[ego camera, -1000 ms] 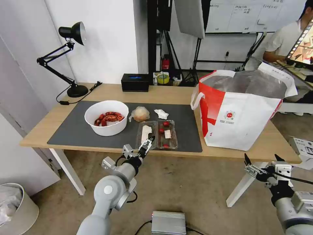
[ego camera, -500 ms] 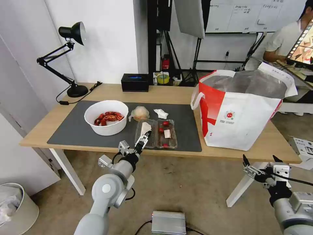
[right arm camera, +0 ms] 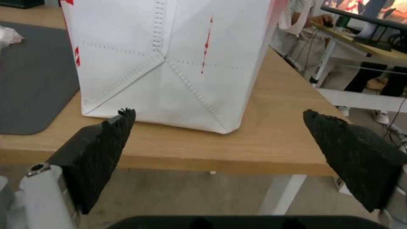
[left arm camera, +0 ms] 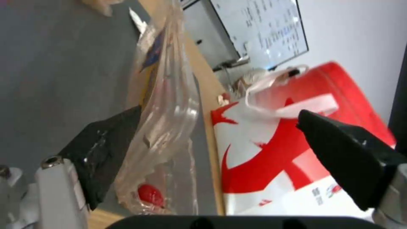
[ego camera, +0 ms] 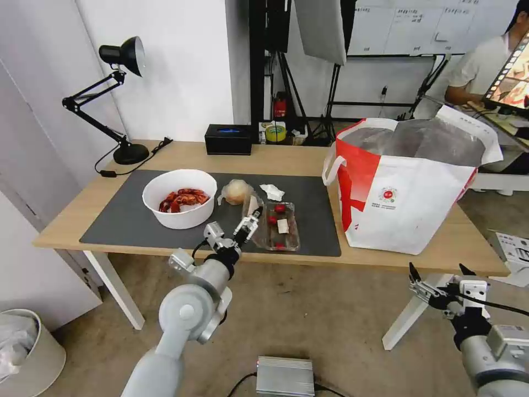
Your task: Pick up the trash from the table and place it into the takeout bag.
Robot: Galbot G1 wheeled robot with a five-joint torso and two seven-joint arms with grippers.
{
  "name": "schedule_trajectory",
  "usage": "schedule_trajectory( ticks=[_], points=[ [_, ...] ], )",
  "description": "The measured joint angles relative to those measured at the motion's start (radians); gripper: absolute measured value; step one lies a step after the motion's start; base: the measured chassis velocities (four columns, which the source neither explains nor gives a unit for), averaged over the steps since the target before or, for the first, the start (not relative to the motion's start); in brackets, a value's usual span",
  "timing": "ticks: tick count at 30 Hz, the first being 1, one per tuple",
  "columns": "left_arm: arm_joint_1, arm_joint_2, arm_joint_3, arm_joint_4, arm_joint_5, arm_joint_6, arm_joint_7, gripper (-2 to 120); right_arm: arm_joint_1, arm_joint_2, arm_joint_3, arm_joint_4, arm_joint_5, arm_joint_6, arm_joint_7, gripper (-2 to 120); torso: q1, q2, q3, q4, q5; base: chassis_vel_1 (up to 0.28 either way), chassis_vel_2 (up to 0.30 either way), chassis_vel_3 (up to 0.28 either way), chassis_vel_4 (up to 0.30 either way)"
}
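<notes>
Head view, centre of frame: left gripper [ego camera: 246, 225] at the near edge of the table [ego camera: 286, 156], jaws spread wide, one finger [left arm camera: 106, 149] pressed against the raised lid flap of the clear clamshell tray [ego camera: 275, 225]. Tray on the dark grey mat [ego camera: 127, 215], lid tilted up. Left of it, white bowl [ego camera: 179, 198]; behind, wrapped orange lump [ego camera: 237, 192] and crumpled tissue [ego camera: 272, 192]. Right of centre, takeout bag [ego camera: 408, 187] upright, mouth open. Lower right, right gripper [ego camera: 438, 284] above table level, jaws wide apart, empty.
</notes>
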Motion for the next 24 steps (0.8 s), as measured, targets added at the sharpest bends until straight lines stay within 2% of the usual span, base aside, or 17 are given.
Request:
schedule_trajectory(
  ticks=[5,14,17,18,20,21,22,24],
  points=[
    [-0.028,0.011,0.045,0.025,0.08,0.003,0.028,100,0.001,0.014,-0.001,-0.001,-0.004,0.002,-0.002,100,0.0,0.0,0.0,0.0,-0.0001,0.0,0.0,0.0,0.0],
    [-0.044,0.017,0.08,0.025,0.198,0.006,0.091,100,0.002,0.021,-0.001,-0.002,-0.006,0.003,-0.004,100,0.0,0.0,0.0,-0.0001,0.0,0.0,0.0,0.0,0.0],
    [-0.043,0.031,0.091,0.039,0.314,0.01,0.129,100,0.002,0.025,-0.003,-0.002,-0.007,0.005,-0.005,100,0.0,0.0,0.0,0.0,0.0,0.0,0.0,0.0,0.0],
    [-0.043,0.031,0.091,0.039,0.314,0.01,0.129,100,0.002,0.025,-0.003,-0.002,-0.007,0.005,-0.005,100,0.0,0.0,0.0,0.0,0.0,0.0,0.0,0.0,0.0],
    [-0.04,0.042,0.092,0.057,0.412,0.013,0.147,100,0.004,0.027,-0.007,-0.002,-0.007,0.006,-0.006,100,0.0,0.0,0.0,0.0,-0.0001,0.0,0.0,0.0,0.0],
    [-0.04,0.042,0.092,0.057,0.412,0.013,0.147,100,0.004,0.027,-0.007,-0.002,-0.007,0.006,-0.006,100,0.0,0.0,0.0,0.0,-0.0001,0.0,0.0,0.0,0.0],
    [-0.039,0.049,0.092,0.065,0.463,0.014,0.157,100,0.006,0.027,-0.01,-0.002,-0.006,0.007,-0.006,100,0.0,0.0,0.0,0.0,-0.0001,0.0,0.0,0.0,0.0],
    [-0.038,0.064,0.089,0.077,0.545,0.013,0.178,92,0.009,0.026,-0.018,0.0,-0.001,0.008,-0.007,100,0.0,0.0,0.0,0.0,-0.0001,0.0,0.0,0.0,0.0]
  ],
)
